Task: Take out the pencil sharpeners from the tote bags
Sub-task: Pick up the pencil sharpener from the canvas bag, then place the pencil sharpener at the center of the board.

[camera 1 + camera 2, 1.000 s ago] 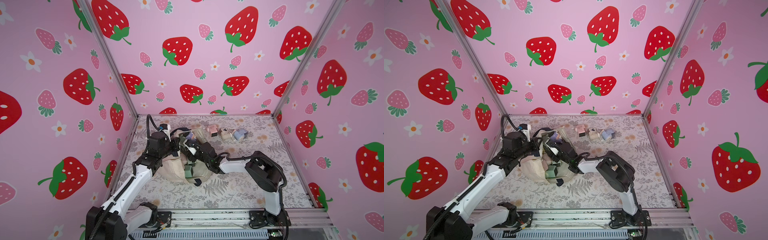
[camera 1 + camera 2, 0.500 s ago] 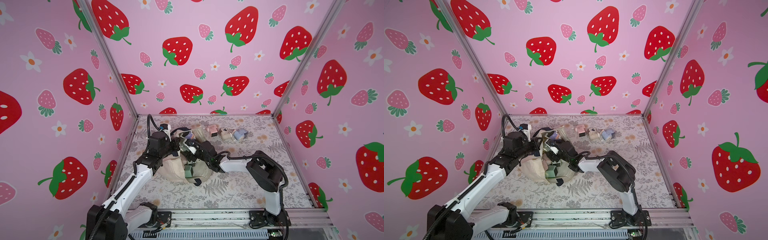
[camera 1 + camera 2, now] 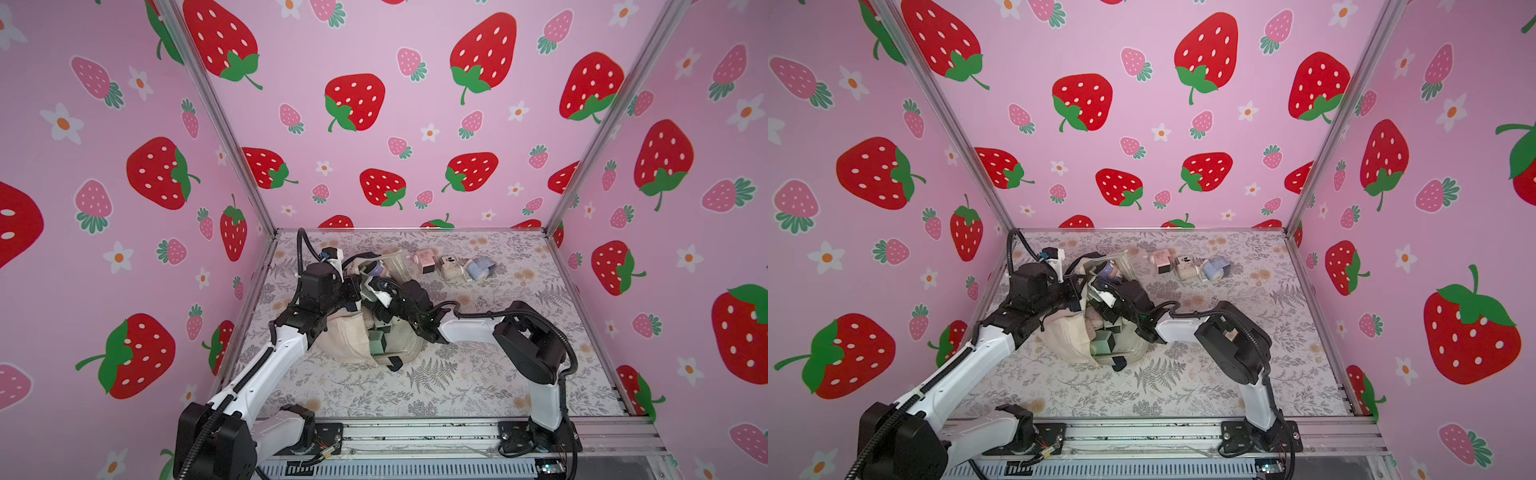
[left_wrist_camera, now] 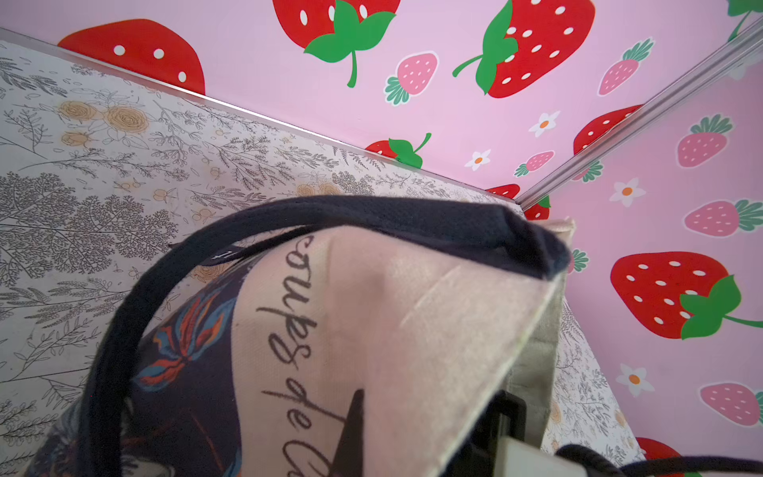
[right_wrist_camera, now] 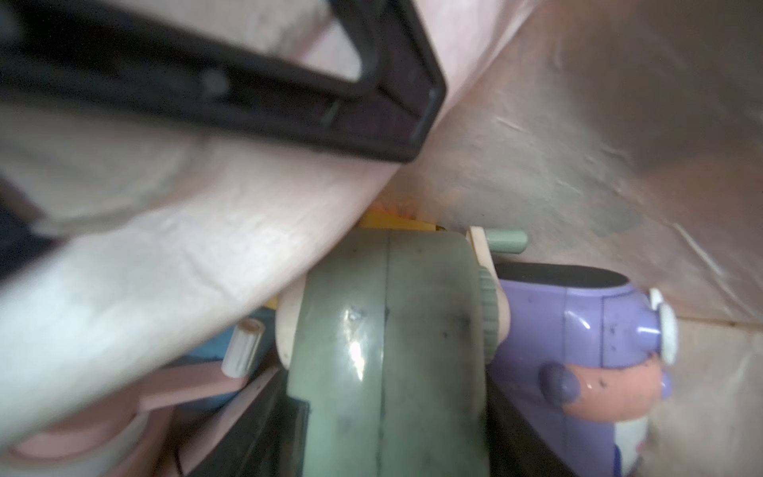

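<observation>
Right wrist view: gripping green sharpener (image 5: pixel 388 330) with right gripper (image 5: pixel 392 417), jaws spread halfway around it, deep inside bag (image 3: pixel 345 336) beside purple sharpener (image 5: pixel 578 338). Pinching bag rim with tightly clamped left gripper (image 4: pixel 429 421), toward worktop's (image 3: pixel 457 386) left edge.
</observation>
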You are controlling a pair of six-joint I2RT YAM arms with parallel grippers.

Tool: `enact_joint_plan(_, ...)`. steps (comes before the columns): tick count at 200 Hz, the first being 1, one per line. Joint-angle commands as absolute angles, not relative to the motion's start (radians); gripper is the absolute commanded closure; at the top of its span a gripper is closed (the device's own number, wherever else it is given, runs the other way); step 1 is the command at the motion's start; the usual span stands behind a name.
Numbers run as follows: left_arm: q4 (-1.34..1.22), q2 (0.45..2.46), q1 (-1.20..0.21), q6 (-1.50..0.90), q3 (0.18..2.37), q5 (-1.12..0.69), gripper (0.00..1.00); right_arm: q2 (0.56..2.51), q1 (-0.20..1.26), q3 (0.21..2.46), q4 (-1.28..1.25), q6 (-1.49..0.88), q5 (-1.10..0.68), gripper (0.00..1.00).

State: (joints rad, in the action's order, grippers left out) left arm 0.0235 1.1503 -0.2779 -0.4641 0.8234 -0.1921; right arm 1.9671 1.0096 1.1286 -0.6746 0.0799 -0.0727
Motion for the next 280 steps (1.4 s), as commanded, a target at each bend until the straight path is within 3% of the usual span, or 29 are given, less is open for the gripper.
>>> enact_joint_plan(1,0.029,1.14,-0.29,-0.454,0.808,-0.209,1.0,1.893,1.013,1.083,-0.661,0.104,-0.073,0.44)
enact_joint_plan(88,0.037,1.13,-0.289,-0.456,0.807,-0.205,1.0,1.537,1.014,0.842,-0.521,0.043,-0.117,0.48)
enact_joint_plan(158,0.034,1.127,-0.291,-0.459,0.803,-0.204,1.0,1.202,1.014,0.65,-0.459,-0.054,-0.055,0.53)
enact_joint_plan(229,0.042,1.104,-0.29,-0.462,0.798,-0.198,1.0,1.054,0.957,0.803,-0.177,-0.087,0.09,0.52)
enact_joint_plan(280,0.042,1.104,-0.29,-0.459,0.798,-0.196,1.0,1.108,0.699,0.942,-0.096,-0.22,0.096,0.51)
